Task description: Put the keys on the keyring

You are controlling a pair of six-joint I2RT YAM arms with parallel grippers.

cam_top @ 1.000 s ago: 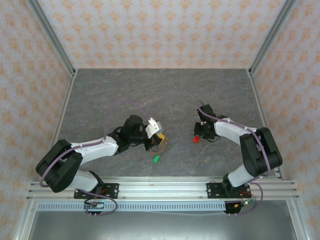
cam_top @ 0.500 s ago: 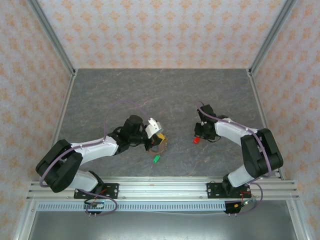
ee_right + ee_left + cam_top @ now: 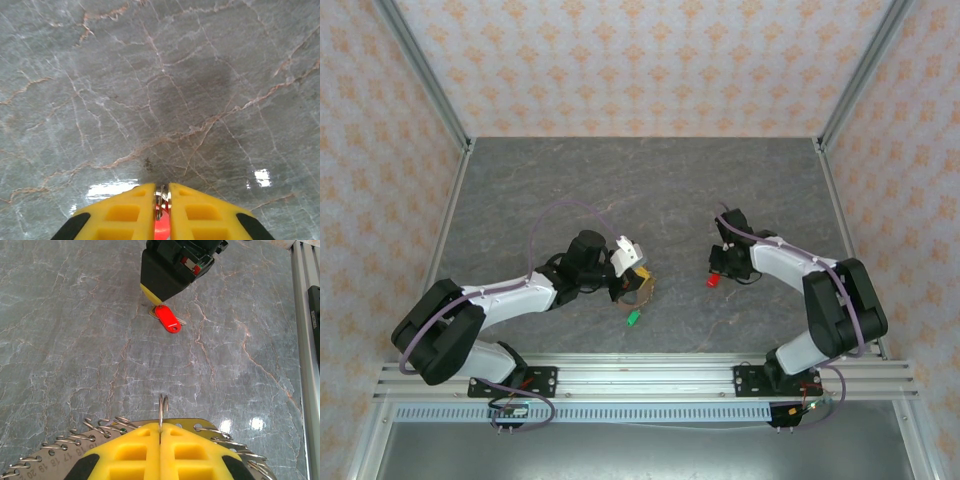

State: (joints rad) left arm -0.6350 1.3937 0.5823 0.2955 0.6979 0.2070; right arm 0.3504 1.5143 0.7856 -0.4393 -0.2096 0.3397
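Red key (image 3: 167,320): light, slick plastic head, stiff thin ring; I hold that ring pinched in right gripper (image 3: 161,192), key resting on table (image 3: 75,340). Opposite, keyring (image 3: 60,460), likely stiff, one wire loop clenched by left gripper (image 3: 161,435).

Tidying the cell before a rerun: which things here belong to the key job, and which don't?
Job: red key in right gripper; green key on keyring; keyring in left gripper.
Not the job: aluminium rail; patterned walls.
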